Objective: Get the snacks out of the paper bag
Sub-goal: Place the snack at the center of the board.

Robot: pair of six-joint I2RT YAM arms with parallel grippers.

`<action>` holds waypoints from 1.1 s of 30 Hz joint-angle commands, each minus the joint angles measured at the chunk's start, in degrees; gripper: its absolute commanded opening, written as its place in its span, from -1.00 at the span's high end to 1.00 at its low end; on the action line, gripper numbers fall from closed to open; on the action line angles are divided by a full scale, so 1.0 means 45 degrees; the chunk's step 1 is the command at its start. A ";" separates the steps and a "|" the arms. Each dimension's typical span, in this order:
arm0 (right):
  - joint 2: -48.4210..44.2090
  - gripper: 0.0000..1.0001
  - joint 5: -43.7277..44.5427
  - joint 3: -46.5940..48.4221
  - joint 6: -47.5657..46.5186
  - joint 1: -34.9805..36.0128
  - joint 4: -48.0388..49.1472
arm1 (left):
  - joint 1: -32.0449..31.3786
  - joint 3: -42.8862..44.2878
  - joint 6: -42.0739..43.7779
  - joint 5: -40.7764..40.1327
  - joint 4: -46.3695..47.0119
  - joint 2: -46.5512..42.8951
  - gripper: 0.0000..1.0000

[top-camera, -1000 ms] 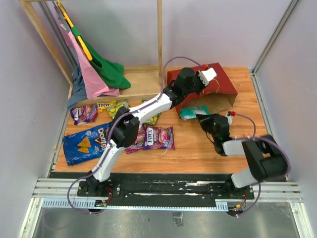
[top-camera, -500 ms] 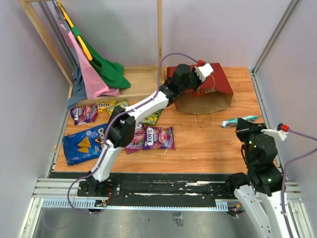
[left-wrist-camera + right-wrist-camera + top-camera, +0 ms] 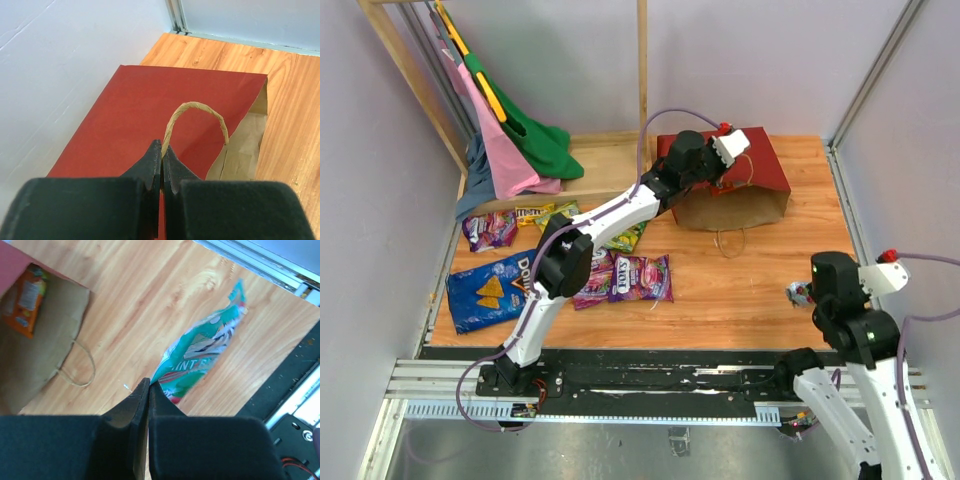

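- Tabletop (image 3: 750,285) edges come first: we see pale walls (image 3: 380,250) closing the left, far and right sides, and metal rails (image 3: 660,385) running along the near edge; the widest bare wood lies in the middle and right, between the purple packs (image 3: 640,277) and the right wall.
- The left side is crowded; the Doritos bag (image 3: 492,288) lies flat by the near left corner, with a yellow-green pack (image 3: 557,214) and another purple one farther back; a wooden rack (image 3: 642,80) draped with pink and green garments (image 3: 510,150) fills the far left corner.
- The paper bag (image 3: 730,175) lies on its side by the far edge, right of centre; its red panel faces up and its brown mouth is turned toward the near edge, so its mouth-to-base axis runs near to far.
- The left hand (image 3: 161,149) is pinched tight on the upper string handle (image 3: 197,106), which arches up from the mouth rim; the second handle (image 3: 730,240) lies loose on the wood just in front of the mouth.
- An orange packet (image 3: 24,299) lies inside the mouth on the brown paper.
- The right hand (image 3: 149,385) is over the near right corner, closed on one end of the teal packet (image 3: 205,352); the packet's long axis slants away from the fingers toward the railed edge; we cannot tell whether it touches the wood.
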 commanded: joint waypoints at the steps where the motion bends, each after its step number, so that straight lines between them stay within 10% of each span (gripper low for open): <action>1: 0.1949 0.99 0.0224 0.0437 0.1198 -0.0759 -0.0616 | 0.0043 -0.0100 -0.0056 -0.0140 0.0017 -0.0686 0.99; 11: 0.4296 0.99 -0.5636 -0.1289 -0.0316 -0.7319 0.4163 | 0.0048 0.0132 -0.0176 -0.0057 -0.0212 -0.0395 0.99; 22: 0.7270 0.94 -0.6137 -0.0809 0.0064 -0.8393 0.6985 | 0.0048 0.0770 -0.0095 -0.0187 -0.0640 0.0126 0.99; 27: 0.8554 0.40 -0.7387 -0.0461 -0.0844 -0.8519 0.8520 | 0.0048 0.0984 -0.0080 -0.0253 -0.0765 0.0287 0.99; 33: 0.7627 -0.73 -0.7724 -0.0111 -0.1829 -0.8296 0.8826 | 0.0048 0.1041 0.0047 -0.0495 -0.0902 0.0259 0.99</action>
